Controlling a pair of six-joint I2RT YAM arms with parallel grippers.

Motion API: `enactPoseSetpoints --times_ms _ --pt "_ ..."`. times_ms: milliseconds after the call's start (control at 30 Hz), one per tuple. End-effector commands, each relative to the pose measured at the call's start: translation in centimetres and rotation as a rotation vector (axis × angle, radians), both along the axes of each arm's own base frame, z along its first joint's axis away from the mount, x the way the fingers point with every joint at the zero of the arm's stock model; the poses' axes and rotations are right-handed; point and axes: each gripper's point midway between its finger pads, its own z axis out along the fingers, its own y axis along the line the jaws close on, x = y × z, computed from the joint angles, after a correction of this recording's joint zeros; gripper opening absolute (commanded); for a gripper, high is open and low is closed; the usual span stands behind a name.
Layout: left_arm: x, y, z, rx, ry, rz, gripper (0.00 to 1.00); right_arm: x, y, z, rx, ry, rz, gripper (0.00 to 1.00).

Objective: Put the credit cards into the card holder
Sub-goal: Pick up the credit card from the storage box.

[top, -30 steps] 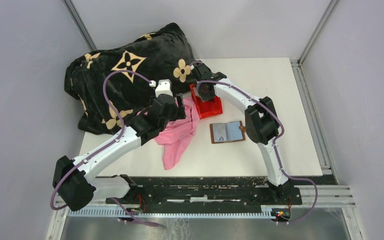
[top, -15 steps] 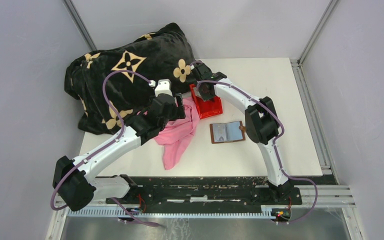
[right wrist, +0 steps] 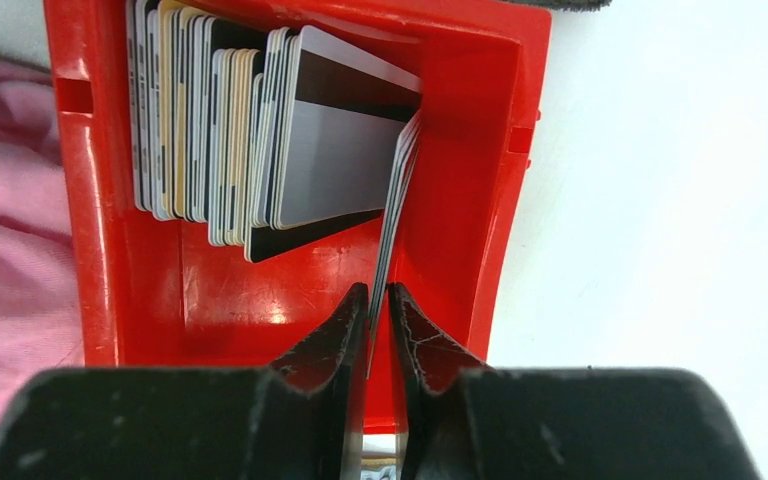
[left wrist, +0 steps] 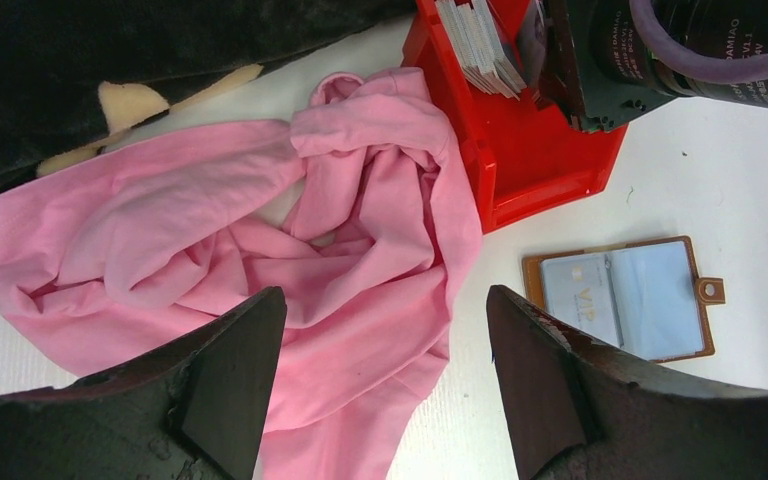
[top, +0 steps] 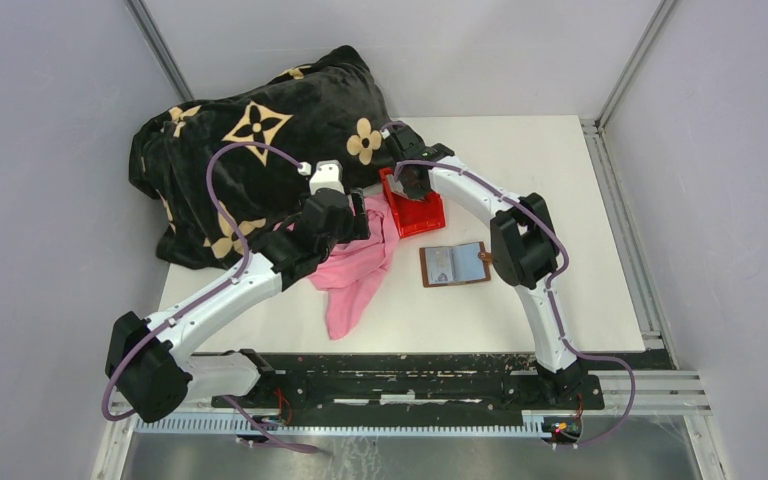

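R pincer was all but shut, jaws nipping the near edge of a thin few credit cards that stood on edge in the red bin straight ahead of its tips. Rest of stack sat to its left. Card holder lay open behind it, toward its base. L pincer gaped wide, empty, over pink cloth. Cards prob. light, stiff, slick: pinch one short edge, firmly.

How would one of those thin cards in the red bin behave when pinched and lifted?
Probably stiff: the cards stand flat on edge in the red bin without sagging. Likely slippery, since their faces look glossy. Packed closely, several edges sit between the right jaws, so more than one may lift.
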Motion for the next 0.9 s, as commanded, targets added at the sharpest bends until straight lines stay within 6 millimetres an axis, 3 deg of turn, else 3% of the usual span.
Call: enactPoseSetpoints --times_ms 0,200,533,867 --pt "0.3 0.1 1.3 -0.036 -0.042 0.008 0.81 1.5 -0.3 4.0 0.014 -0.095 -0.023 0.16" --pt "0.3 0.1 1.3 -0.037 -0.04 0.009 0.81 1.5 -0.4 4.3 0.022 -0.096 -0.026 0.17" --pt "0.5 -0.1 1.1 -0.039 -0.035 0.005 0.8 0.8 -0.5 4.0 0.027 -0.076 -0.027 0.27" --pt "0.7 -0.2 1.0 -0.041 -0.032 -0.001 0.8 0.0 -0.8 3.8 0.036 -0.057 -0.027 0.26"
